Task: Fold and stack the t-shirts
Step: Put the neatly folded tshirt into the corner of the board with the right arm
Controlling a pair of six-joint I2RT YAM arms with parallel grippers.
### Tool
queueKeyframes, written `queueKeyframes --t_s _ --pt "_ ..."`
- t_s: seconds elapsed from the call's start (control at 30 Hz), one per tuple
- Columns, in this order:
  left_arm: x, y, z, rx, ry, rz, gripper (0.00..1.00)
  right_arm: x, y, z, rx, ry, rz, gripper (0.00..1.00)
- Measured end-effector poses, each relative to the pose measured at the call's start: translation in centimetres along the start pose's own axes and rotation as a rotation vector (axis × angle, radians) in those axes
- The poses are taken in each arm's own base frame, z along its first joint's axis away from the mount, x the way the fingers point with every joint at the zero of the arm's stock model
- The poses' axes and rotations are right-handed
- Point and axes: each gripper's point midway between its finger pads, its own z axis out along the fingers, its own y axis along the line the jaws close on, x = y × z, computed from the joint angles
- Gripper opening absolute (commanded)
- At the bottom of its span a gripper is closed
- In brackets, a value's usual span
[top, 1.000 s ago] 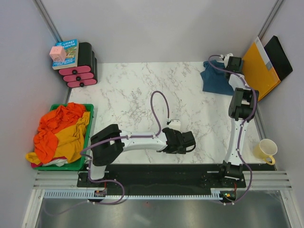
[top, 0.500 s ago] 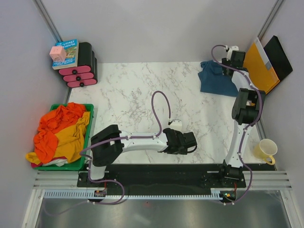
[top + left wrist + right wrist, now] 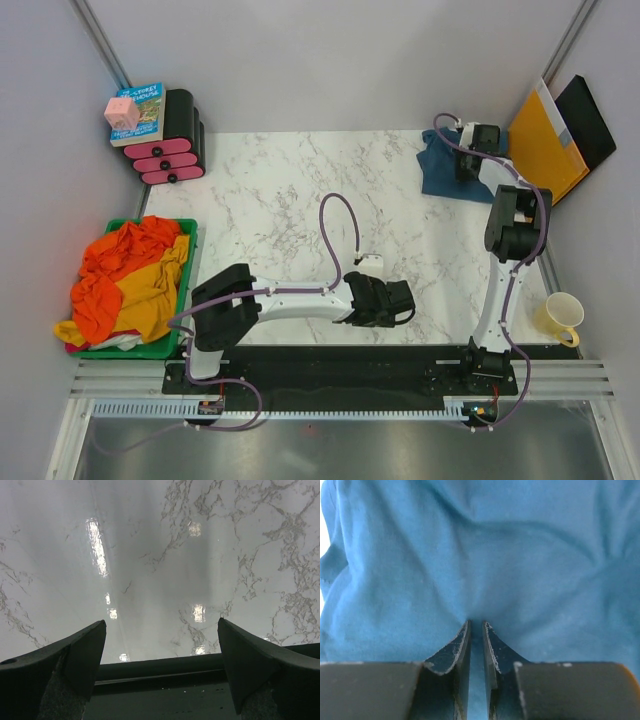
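A dark teal-blue t-shirt [image 3: 440, 176] lies bunched at the table's far right corner. My right gripper [image 3: 466, 160] is down on its middle. In the right wrist view the jaws stand almost together [image 3: 476, 623], and a fold of the teal cloth [image 3: 480, 555] is pinched between them. An orange t-shirt [image 3: 118, 262] and a mustard yellow t-shirt [image 3: 152, 298] lie heaped in a green bin [image 3: 191, 236] at the left. Low over bare marble near the front edge, my left gripper [image 3: 404, 301] is wide open [image 3: 162, 623] with nothing between its fingers.
A yellow mug [image 3: 560, 316] stands at the right front. An orange envelope [image 3: 543, 150] and a black folder [image 3: 590, 120] lean on the right wall beside the teal shirt. Pink-and-black drawers [image 3: 172, 140] with a book [image 3: 140, 112] sit at the far left corner.
My right gripper swung out to the right, opened, then came back left onto the teal shirt and closed on its cloth. The shirt's outline shifted. The left arm stayed still.
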Motion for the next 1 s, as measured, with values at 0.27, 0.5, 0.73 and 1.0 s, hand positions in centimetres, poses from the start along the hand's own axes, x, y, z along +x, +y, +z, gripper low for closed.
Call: queueKeyframes --t_s 0.27,0.5,0.73,1.0 --pt "0.4 0.4 0.2 -0.012 0.005 -0.006 1.00 0.8 -0.9 0.6 0.003 0.017 0.019 0.25" --pt "0.4 0.4 0.2 -0.012 0.005 -0.009 1.00 1.5 -3.5 0.3 0.025 0.023 0.026 0.27" --pt "0.3 0.0 0.4 -0.010 0.004 -0.011 1.00 2.0 -5.2 -0.5 0.012 0.020 0.047 0.57" --pt "0.4 -0.3 0.7 -0.013 0.006 -0.009 1.00 -0.4 -3.9 -1.0 -0.046 0.003 0.110 0.44"
